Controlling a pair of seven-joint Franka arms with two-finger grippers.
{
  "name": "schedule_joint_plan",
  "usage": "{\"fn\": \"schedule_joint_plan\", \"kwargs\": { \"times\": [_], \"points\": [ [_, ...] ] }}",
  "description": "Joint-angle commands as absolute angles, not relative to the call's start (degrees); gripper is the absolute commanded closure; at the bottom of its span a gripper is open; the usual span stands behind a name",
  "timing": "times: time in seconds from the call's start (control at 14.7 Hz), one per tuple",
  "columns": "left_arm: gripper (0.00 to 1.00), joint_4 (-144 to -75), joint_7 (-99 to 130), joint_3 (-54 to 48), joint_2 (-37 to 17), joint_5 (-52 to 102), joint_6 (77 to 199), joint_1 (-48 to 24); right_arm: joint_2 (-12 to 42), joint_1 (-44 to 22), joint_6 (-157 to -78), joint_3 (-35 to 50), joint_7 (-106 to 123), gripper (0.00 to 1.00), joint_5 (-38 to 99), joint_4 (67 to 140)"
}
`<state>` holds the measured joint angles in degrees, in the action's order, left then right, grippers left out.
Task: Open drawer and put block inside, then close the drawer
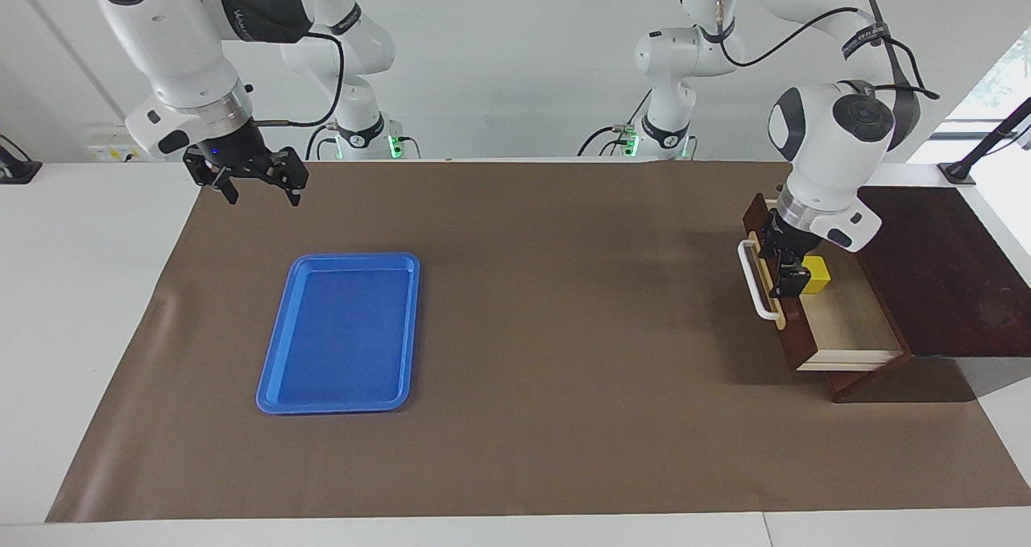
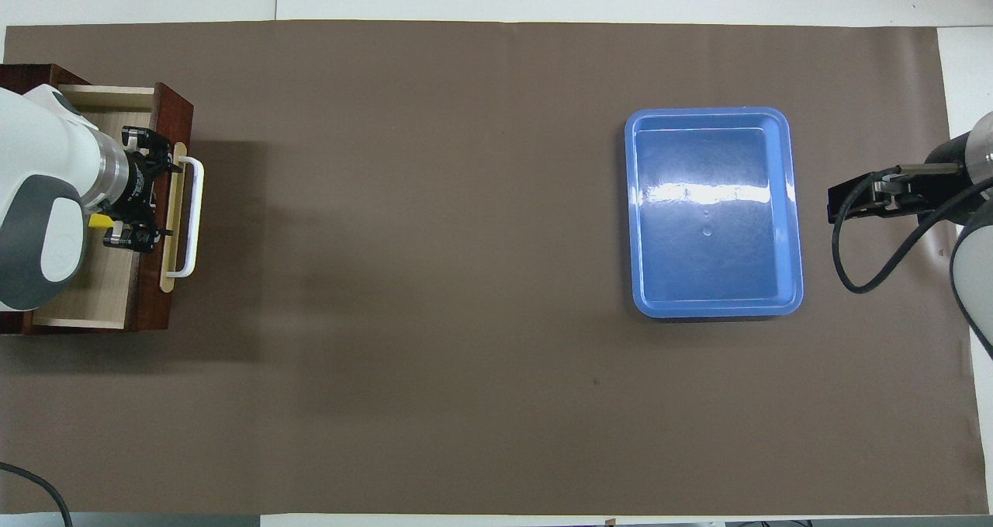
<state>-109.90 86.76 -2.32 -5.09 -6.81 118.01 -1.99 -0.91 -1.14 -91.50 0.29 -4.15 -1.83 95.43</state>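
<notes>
Your left gripper (image 1: 793,277) hangs at the front of the open drawer (image 1: 854,321) at the table's left-arm edge — fingers spread beside the block (image 1: 817,273), apparently just released. Your right gripper (image 1: 256,183) waits, spread, near the other end.

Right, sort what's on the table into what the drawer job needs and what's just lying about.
Belongs to the job:
- drawer, pulled open, at the left arm's end of the table
- block, inside the drawer
- left gripper, at the drawer's front by the handle

Just lying about:
- blue tray, toward the right arm's end
- right gripper, open, waiting in the air above the table
</notes>
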Motion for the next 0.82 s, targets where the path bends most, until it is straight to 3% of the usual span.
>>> {"fn": "schedule_joint_plan", "kwargs": {
  "times": [0.0,0.48,0.75],
  "points": [
    [0.10,-110.30,82.45,-1.93,-4.83,-10.28,119.44,2.80,-2.02,-0.88,-90.35,0.88,-5.19,0.00,-1.76,96.42],
    [0.02,-110.57,75.06,-2.11,-4.75,-10.28,121.72,11.68,-2.46,-0.97,-90.09,1.49,-6.86,0.00,-0.70,96.86],
    [0.00,-108.91,73.92,-2.28,-5.18,-10.28,121.56,11.08,-2.46,0.09,-90.00,1.06,-6.94,0.00,-0.70,96.77]
  ]
}}
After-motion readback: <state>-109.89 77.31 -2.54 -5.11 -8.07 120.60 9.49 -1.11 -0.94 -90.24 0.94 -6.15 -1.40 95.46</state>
